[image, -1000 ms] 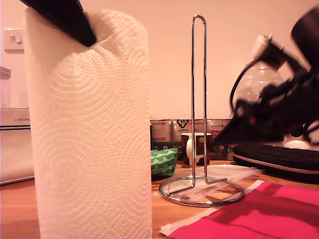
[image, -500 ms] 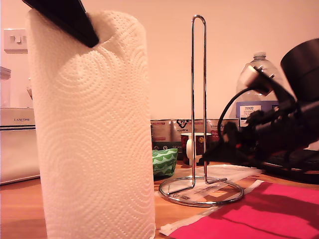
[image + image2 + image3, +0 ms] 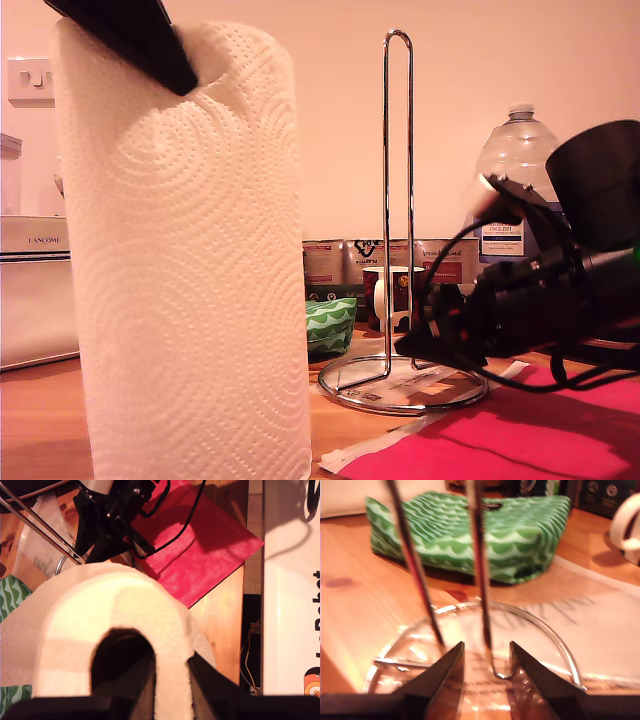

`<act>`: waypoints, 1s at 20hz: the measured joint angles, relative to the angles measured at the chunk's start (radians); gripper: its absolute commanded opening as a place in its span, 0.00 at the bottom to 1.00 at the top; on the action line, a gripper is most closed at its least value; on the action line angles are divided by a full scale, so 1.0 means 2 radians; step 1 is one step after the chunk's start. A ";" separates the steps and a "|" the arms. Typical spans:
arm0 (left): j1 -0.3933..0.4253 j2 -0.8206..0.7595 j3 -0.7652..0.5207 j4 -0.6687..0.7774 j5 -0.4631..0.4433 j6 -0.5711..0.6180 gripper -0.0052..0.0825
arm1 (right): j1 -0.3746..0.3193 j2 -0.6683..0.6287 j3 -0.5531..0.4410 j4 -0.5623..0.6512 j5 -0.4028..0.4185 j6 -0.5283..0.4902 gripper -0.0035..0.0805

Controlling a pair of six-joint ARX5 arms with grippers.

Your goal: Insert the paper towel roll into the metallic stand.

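My first pincer (image 3: 170, 680) clamped on paper towel roll (image 3: 185, 260) rim, one finger inside core, roll upright on desk (image 3: 40, 420). My second pincer (image 3: 486, 662) parted, low at metallic stand (image 3: 398, 200) base; one upright wire between tips, other just outside. Green pouch (image 3: 485, 535) beyond stand.

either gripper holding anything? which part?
My first gripper pinches the paper towel roll by its top wall. My second gripper is open at the stand.

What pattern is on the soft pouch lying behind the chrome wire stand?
Green and white scalloped waves on the soft pouch, clearest in the second wrist view.
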 measured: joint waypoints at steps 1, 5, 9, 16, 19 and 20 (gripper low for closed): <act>0.000 0.000 0.000 0.000 0.000 0.000 0.04 | 0.000 0.002 0.001 -0.002 0.003 -0.006 0.24; 0.000 0.000 0.000 0.000 0.000 0.000 0.04 | 0.000 0.003 0.008 -0.004 0.005 -0.008 0.09; 0.000 0.000 0.000 0.000 0.000 0.000 0.04 | 0.007 0.003 0.011 -0.003 0.006 -0.009 0.03; 0.000 0.000 0.000 0.000 0.000 0.000 0.04 | 0.016 0.003 0.011 -0.003 0.006 -0.009 0.03; 0.000 0.000 0.000 0.000 -0.012 0.000 0.04 | 0.016 0.002 0.011 -0.003 0.006 -0.009 0.03; 0.000 0.000 0.000 0.000 -0.017 0.000 0.04 | 0.016 0.000 0.011 -0.006 0.006 -0.009 0.03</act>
